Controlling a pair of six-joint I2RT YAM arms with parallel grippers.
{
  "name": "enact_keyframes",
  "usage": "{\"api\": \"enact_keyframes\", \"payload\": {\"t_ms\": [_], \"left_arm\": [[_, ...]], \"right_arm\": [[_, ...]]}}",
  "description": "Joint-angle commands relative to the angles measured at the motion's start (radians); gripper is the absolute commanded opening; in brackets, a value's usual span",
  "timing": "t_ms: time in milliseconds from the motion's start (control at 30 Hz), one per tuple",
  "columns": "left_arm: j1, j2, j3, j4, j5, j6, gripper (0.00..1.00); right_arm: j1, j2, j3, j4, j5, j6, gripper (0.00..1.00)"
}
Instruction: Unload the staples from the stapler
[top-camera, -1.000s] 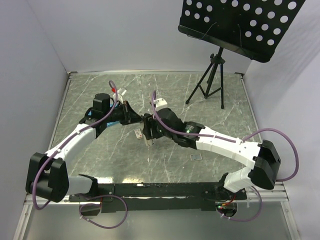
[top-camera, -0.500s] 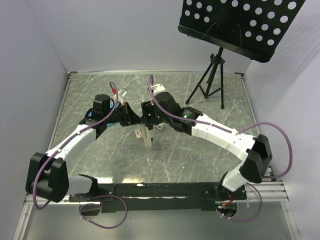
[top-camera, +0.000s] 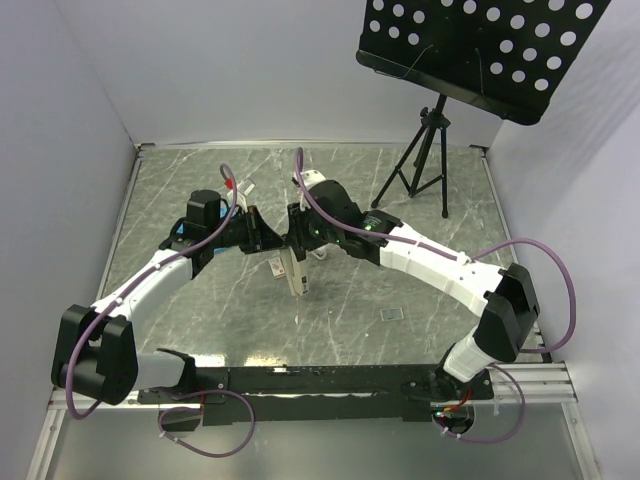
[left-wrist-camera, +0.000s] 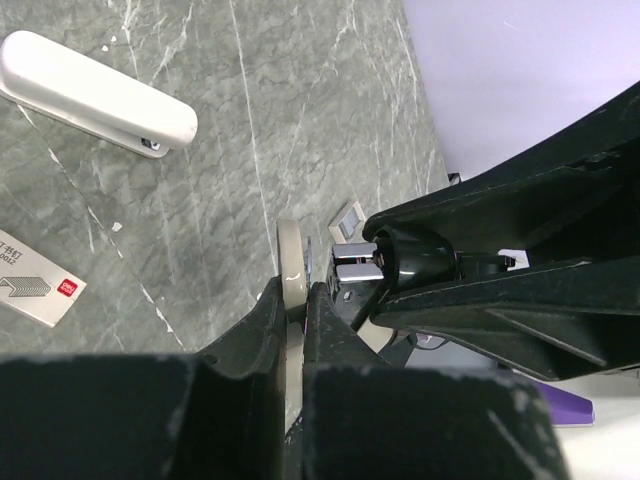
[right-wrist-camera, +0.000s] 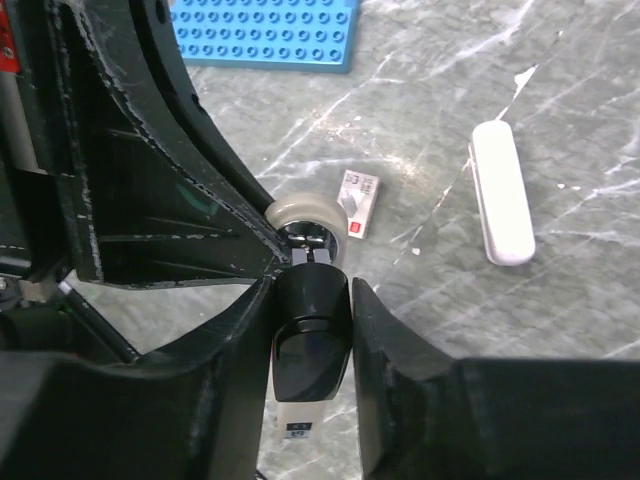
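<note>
Music stand (top-camera: 480, 45): black, perforated, on tripod, far right.
Blue studded plate (right-wrist-camera: 262, 35): flat on marbled table (top-camera: 420, 285).
Staple box (left-wrist-camera: 35, 282): lying flat.

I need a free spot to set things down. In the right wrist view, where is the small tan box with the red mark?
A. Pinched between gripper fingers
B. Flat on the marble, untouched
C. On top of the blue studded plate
B: the tan box lies flat on the marble table, short of the blue studded plate, with nothing gripping it.
</note>
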Motion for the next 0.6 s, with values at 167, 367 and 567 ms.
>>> {"api": "enact_keyframes", "payload": {"t_ms": [167,367,567], "left_arm": [[0.011,0.006,0.055,-0.084,-0.102,0.045,0.01],[0.066,0.034,0.060,-0.115,-0.150,0.028,0.01],[0.107,0.029,0.051,-0.098,-0.134,0.009,0.01]], "right_arm": [[-0.017,-0.090,-0.046,0.018,0.013,-0.011,0.24],[-0.021,-0.209,-0.203,0.050,0.004,-0.005,0.24],[-0.020,-0.314,-0.365,0.084,-0.007,0.018,0.25]]}}
